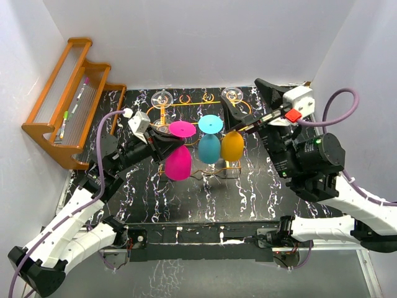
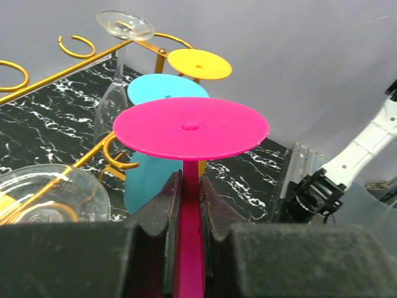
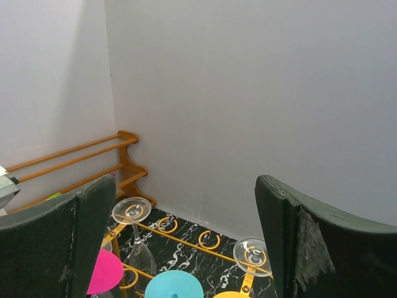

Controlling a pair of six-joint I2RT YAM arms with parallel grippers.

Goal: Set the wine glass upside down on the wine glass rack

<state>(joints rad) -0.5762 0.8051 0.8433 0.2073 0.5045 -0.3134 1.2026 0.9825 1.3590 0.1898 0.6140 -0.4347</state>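
Observation:
A pink wine glass (image 1: 178, 162) hangs upside down with its round foot (image 2: 190, 127) on top, at the front left of the orange wire wine glass rack (image 1: 192, 104). My left gripper (image 2: 191, 179) is shut on its stem; in the top view the left gripper (image 1: 165, 144) reaches in from the left. A rack ring loop (image 2: 116, 155) sits just left of the stem. I cannot tell whether the rack bears the glass. My right gripper (image 1: 251, 102) hovers open and empty above the rack's right end, and the right wrist view shows mostly wall, with the rack (image 3: 186, 239) low at the bottom edge.
A cyan glass (image 1: 209, 148) and a yellow glass (image 1: 232, 146) hang upside down beside the pink one. Two clear glasses (image 1: 162, 98) (image 1: 232, 95) hang on the back rail. A wooden shelf (image 1: 68, 99) stands against the left wall. White walls close in the marbled table (image 1: 260, 192).

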